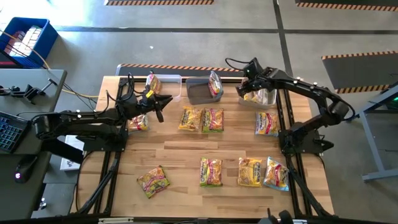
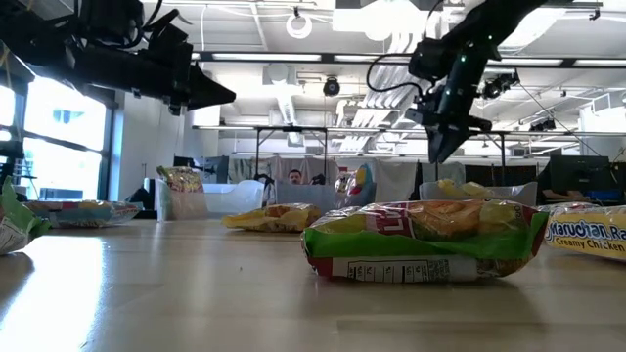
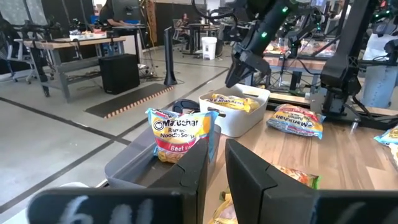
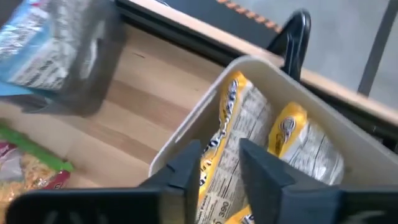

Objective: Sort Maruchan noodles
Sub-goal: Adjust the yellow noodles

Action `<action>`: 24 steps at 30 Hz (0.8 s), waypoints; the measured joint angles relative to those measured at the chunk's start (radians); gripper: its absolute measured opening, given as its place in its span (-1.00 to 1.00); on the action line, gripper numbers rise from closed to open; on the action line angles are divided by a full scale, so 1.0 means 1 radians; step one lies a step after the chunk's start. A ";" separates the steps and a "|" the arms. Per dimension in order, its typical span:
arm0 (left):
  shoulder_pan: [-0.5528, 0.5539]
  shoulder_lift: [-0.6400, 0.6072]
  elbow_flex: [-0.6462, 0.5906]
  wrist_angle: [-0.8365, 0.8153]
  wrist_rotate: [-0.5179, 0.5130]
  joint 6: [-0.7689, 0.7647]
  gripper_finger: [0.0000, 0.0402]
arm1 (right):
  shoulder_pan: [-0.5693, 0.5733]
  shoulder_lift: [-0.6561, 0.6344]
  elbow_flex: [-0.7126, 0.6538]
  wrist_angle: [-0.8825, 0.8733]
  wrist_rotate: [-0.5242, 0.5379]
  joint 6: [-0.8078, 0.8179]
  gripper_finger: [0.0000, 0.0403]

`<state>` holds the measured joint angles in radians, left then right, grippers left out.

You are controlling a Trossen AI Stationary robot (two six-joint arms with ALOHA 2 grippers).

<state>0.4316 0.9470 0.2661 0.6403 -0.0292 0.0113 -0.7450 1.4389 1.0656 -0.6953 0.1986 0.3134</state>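
Several Maruchan packets lie flat on the wooden table: two mid-table (image 1: 189,118) (image 1: 212,119), one on the right (image 1: 267,122), one under my left arm (image 1: 138,122), several along the near side (image 1: 211,171). A pink-red packet (image 3: 180,134) leans upright in the grey bin (image 1: 198,93). Yellow packets (image 4: 230,124) lie in the white bin (image 4: 249,62). Another packet (image 1: 152,82) is in the clear bin (image 1: 169,79). My left gripper (image 1: 160,106) hovers above the table's left, open by a narrow gap (image 3: 216,168), empty. My right gripper (image 1: 244,92) hangs open over the white bin (image 4: 221,165), empty.
The three bins stand in a row along the table's far edge. Bare wood lies mid-table between the packet rows (image 1: 180,149). A side desk with a keyboard and mouse (image 1: 25,165) is at the left, a blue crate (image 1: 25,40) on the floor. People sit in the room beyond (image 2: 293,177).
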 joint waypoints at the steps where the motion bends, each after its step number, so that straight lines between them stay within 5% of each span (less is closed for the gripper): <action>1: 0.000 0.000 0.000 0.000 0.000 0.000 -0.77 | 0.002 0.007 -0.001 -0.005 0.001 0.028 -0.46; 5: 0.000 0.000 0.000 0.000 0.000 0.000 -0.77 | 0.002 0.062 -0.001 0.004 0.001 0.103 -0.20; 9: 0.000 0.000 0.000 0.000 0.000 0.000 -0.77 | 0.002 0.140 -0.001 0.002 0.024 0.108 -0.14; 13: 0.000 0.000 0.000 -0.003 0.003 0.000 -0.77 | -0.007 0.183 0.000 -0.020 0.074 0.106 -0.32; 19: 0.000 -0.001 0.000 -0.006 0.003 0.000 -0.77 | -0.009 0.160 0.000 -0.123 0.144 0.090 -0.92; 24: 0.000 -0.001 0.000 -0.006 0.003 0.001 -0.77 | -0.015 0.133 0.001 -0.226 0.215 0.108 -0.92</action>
<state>0.4316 0.9463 0.2661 0.6346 -0.0265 0.0120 -0.7605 1.5723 1.0664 -0.9213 0.4136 0.4210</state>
